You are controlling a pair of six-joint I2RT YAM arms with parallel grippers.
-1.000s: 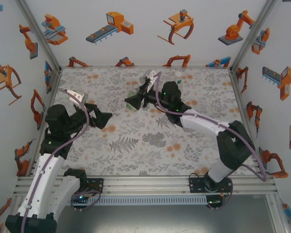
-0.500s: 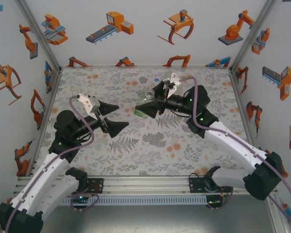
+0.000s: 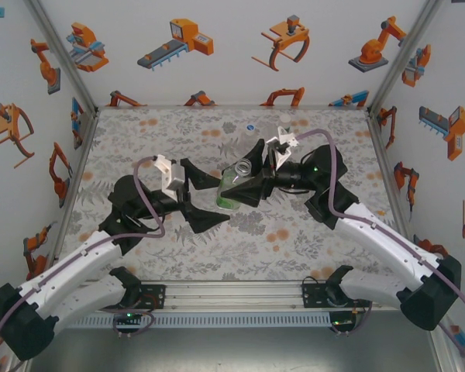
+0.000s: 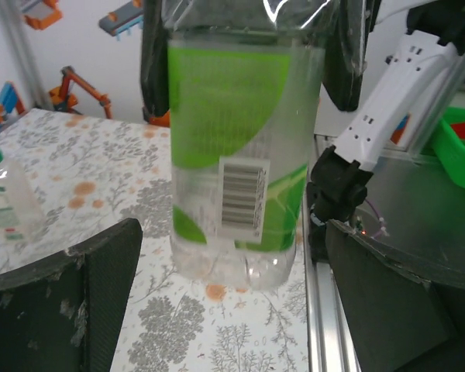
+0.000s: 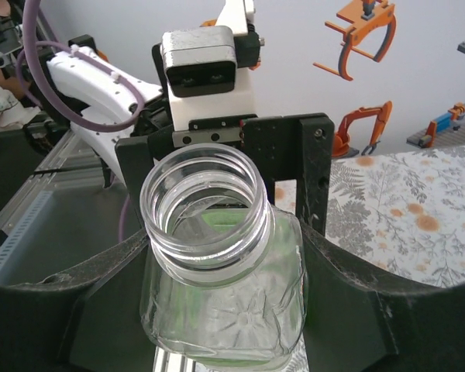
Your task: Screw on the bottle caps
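Grips the green-labelled bottle in the right gripper over the middle of the desk, fingers pressed against opposite sides of the clear body. Tilts in the top view, neck toward the far side, base toward the near edge. Looks raised off the desk surface, going by the left wrist view, where the floral pattern runs on below the base. From the right wrist camera, looks straight down at the neck: open mouth, threaded rim uncovered.

Spreads the left gripper wide just to the left of that bottle, jaws well apart and closed on nothing. Frames the bottle between its two fingers in the left wrist view, with a gap on each side, so no contact. Shows the label there as a green band with a barcode on a white patch, and clear plastic below it.

Stands a second clear bottle with a pale label on the desk at the left edge of the left wrist view, apart from both grippers.
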